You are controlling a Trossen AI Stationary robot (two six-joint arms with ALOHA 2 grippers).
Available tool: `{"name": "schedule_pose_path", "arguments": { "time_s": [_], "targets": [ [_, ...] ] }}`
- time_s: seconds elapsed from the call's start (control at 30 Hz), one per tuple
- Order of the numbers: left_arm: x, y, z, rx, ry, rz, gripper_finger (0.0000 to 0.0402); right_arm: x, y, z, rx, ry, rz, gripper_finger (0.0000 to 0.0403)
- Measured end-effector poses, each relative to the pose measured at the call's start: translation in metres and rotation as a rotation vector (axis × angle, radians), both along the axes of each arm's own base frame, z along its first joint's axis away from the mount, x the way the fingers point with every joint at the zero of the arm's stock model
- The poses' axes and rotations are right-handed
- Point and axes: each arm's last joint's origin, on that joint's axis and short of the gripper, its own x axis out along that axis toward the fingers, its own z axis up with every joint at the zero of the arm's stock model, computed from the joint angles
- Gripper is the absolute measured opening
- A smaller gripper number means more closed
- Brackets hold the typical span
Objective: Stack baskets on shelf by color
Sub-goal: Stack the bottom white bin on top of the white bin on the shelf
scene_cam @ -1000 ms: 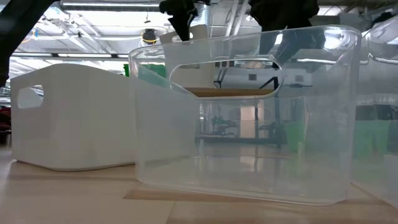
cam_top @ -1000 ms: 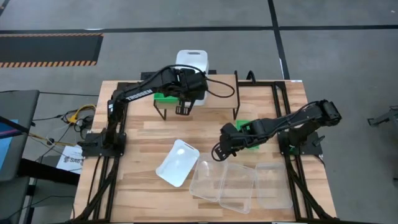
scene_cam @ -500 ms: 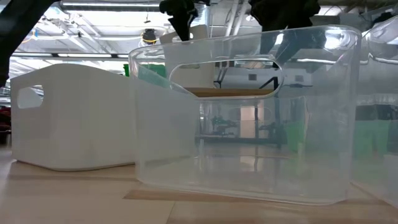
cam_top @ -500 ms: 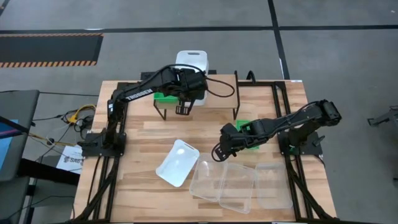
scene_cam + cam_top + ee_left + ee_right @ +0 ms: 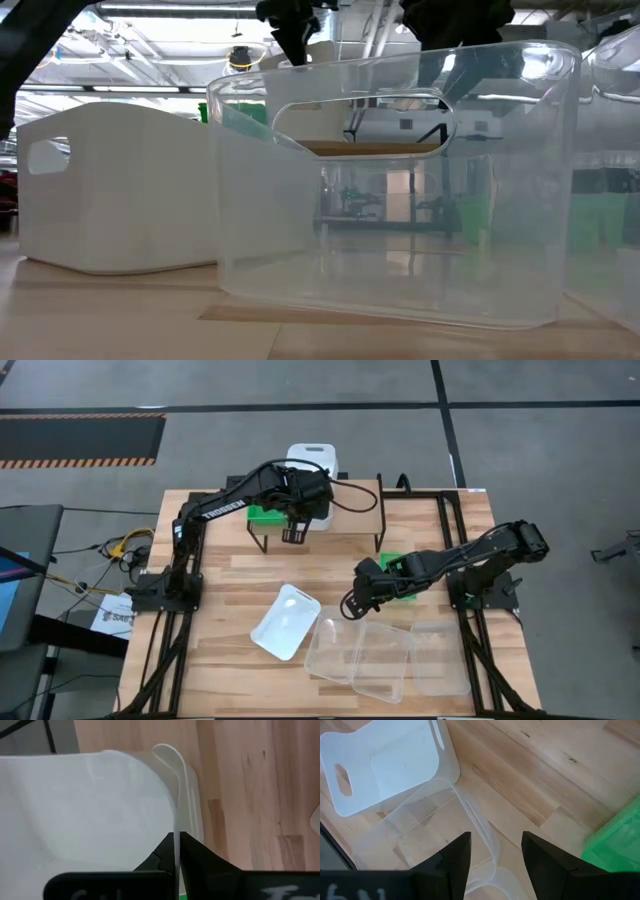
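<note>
Over the shelf point(image 5: 340, 500), left claw's point(image 5: 177, 845) white basket point(image 5: 312, 457) barely moved

Place: looking like a workshop or industrial hall
Floor point(image 5: 520, 470): grey concrete showing a hazard-striped mat point(image 5: 80, 440)
Ceiling: exposed ducts and strip lights point(image 5: 140, 50) running overhead
</note>
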Motion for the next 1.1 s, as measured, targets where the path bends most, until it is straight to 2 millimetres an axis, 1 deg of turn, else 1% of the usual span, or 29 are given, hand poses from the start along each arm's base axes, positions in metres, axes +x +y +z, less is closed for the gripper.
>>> {"name": "schedule_pose_path", "arguments": {
  "time_s": [0.27,0.57,0.83,1.0,1.1],
  "targets": [
    [0.001,0.002,0.000,0.002,-0.014,0.004,0.0000,0.000,0.000,0.000,-0.003,0.000,0.006,0.0201],
    [-0.001,0.008,0.000,-0.009,-0.028,0.050,0.0000,0.000,0.000,0.000,-0.003,0.000,0.006,0.0201],
    [-0.002,0.009,0.001,-0.013,-0.025,0.052,0.0000,0.000,0.000,0.000,-0.003,0.000,0.006,0.0201],
    [-0.004,0.012,0.000,-0.069,-0.024,0.059,0.0000,0.000,0.000,0.000,-0.003,0.000,0.007,0.0201],
    [-0.005,0.013,0.000,-0.061,-0.023,0.065,0.0000,0.000,-0.001,0.000,-0.003,0.000,0.003,0.0201]
  ]
}}
